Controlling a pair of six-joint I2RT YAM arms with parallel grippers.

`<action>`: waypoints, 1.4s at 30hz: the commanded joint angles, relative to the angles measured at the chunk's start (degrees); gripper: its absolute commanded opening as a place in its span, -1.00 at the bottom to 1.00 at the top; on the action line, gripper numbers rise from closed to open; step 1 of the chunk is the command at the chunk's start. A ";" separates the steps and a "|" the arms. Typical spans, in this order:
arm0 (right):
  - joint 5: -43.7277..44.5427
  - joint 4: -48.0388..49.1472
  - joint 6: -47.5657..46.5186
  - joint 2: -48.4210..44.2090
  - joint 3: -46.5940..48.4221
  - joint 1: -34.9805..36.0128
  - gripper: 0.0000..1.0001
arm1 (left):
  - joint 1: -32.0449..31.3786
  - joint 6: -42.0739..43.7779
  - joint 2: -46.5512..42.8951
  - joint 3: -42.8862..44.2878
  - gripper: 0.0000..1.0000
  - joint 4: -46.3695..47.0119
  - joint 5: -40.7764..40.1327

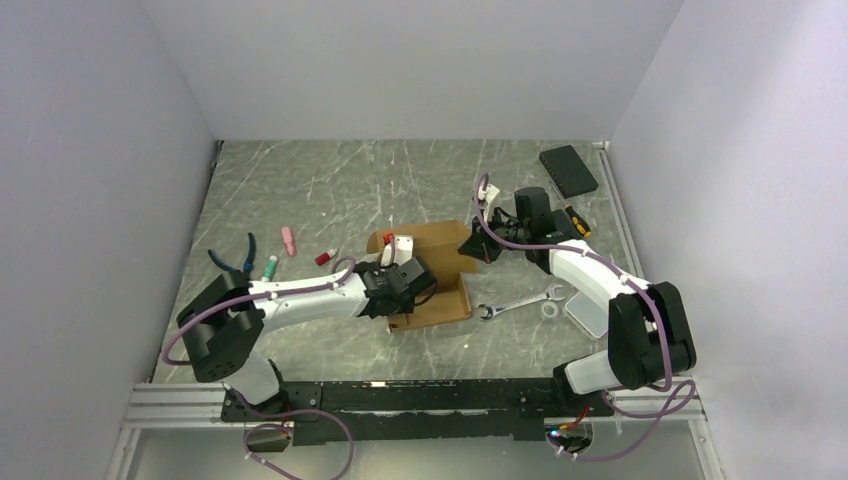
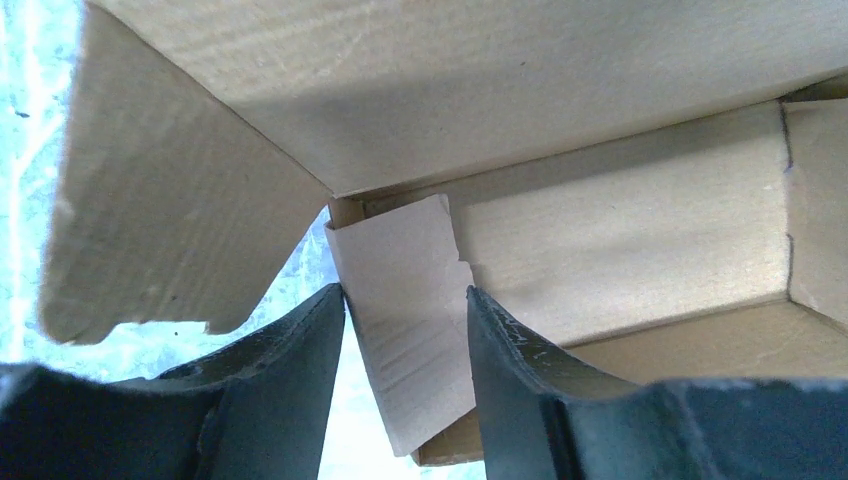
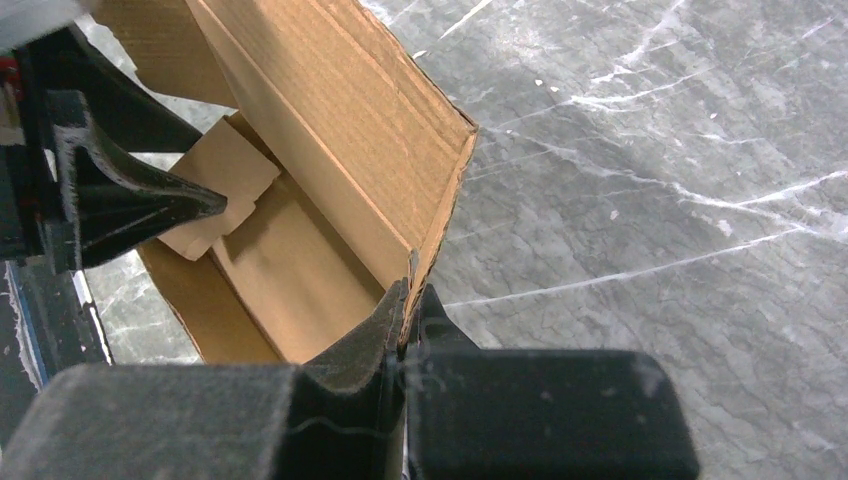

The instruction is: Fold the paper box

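Raised wall of paper box (image 1: 440,240) blocks the middle, wrench (image 1: 520,303) beside it, bare tabletop (image 1: 400,180) beyond

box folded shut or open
Open, part folded: the box has one wall standing, pinched by the right fingers; a small flap sits between the open left fingers; inside uncovered.

Grey marbled counter (image 1: 330,180). Centre: brown paper box (image 1: 445,300). Toward the left edge: blue-handled pliers (image 1: 240,255), pink tube (image 1: 289,240), green-capped tube (image 1: 269,267), small red piece (image 1: 327,256). Toward the right edge: wrench (image 1: 520,303), metal ring (image 1: 550,310), clear case (image 1: 588,315). Far right corner: black pad (image 1: 568,169).
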 commanded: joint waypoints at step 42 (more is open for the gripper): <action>-1.21 1.47 -0.24 -1.05 2.06 0.56 -1.00 | -2.44 -0.22 0.63 3.72 0.03 -4.74 -1.52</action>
